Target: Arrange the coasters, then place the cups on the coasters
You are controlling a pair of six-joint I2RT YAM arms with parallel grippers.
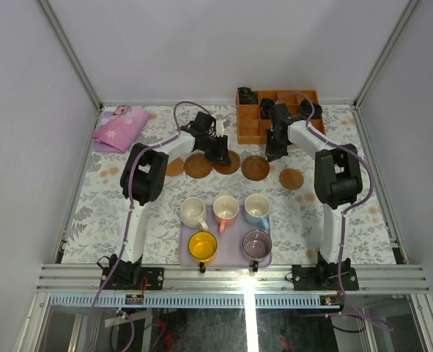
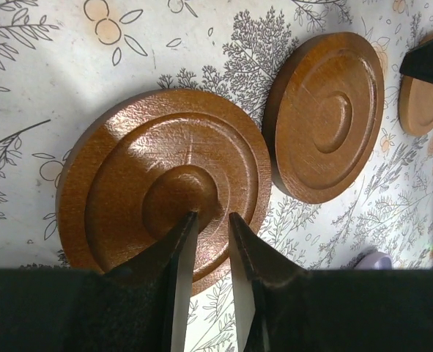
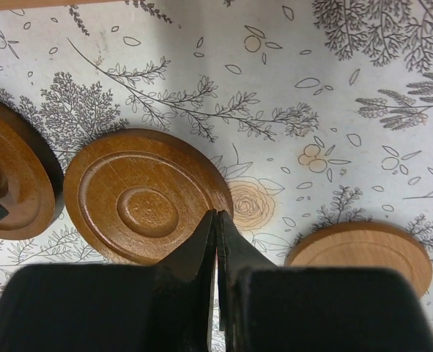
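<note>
The left gripper [image 2: 210,220] has its fingers a little apart over the rim of a coaster [image 2: 150,169], middle left. The right gripper [image 3: 216,217] is pinched together at the edge of a second coaster [image 3: 139,198]. Only the top view shows five cups [image 1: 226,210] on the tray [image 1: 230,253], bottom middle

No legible text or labels anywhere (floral print only).

The left arm [image 1: 139,176] and right arm [image 1: 337,180] have white links, bulky black joints, black bases, trailing purple cables [image 1: 178,110]; black tapered pincer fingers [image 2: 174,286].
</note>
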